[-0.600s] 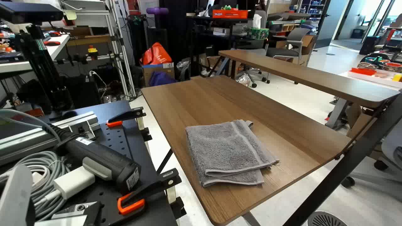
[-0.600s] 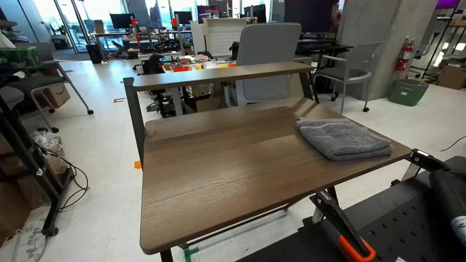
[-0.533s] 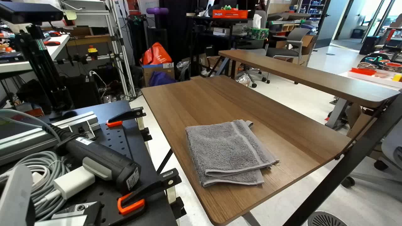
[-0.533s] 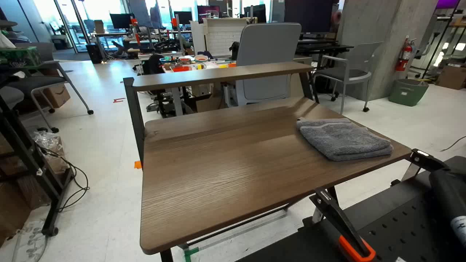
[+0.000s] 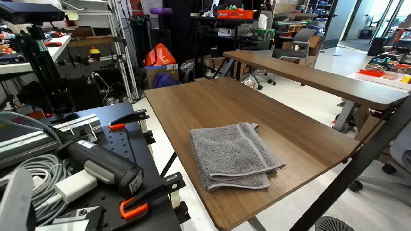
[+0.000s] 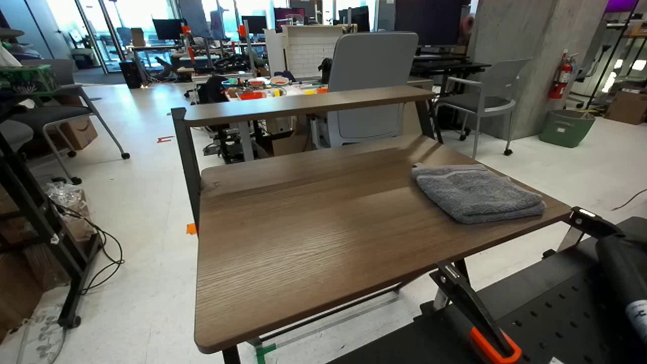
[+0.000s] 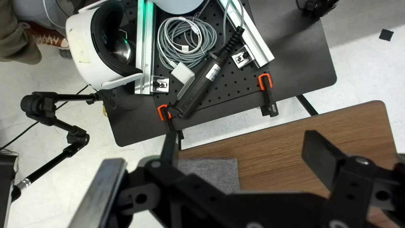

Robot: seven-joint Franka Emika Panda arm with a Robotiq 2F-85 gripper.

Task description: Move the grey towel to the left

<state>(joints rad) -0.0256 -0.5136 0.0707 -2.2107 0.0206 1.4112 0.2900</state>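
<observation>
The folded grey towel [image 5: 231, 154] lies flat on the brown wooden table, close to one end, in an exterior view. It shows in an exterior view as a flat layered stack [image 6: 477, 194] at the right end of the table. In the wrist view one corner of the towel [image 7: 212, 172] shows on the table behind my left finger; the rest is hidden by the gripper. My gripper [image 7: 242, 145] is open, its fingers wide apart with nothing between them. It is high above the table. Neither exterior view shows the gripper.
The table [image 6: 303, 227] has a raised shelf [image 6: 308, 106] along one long side. A black cart [image 7: 303, 63] stands beside the other long side across a narrow gap. It carries clamps [image 7: 268, 95], a black handheld tool [image 7: 202, 82], coiled cables [image 7: 186, 41] and a white headset [image 7: 82, 47].
</observation>
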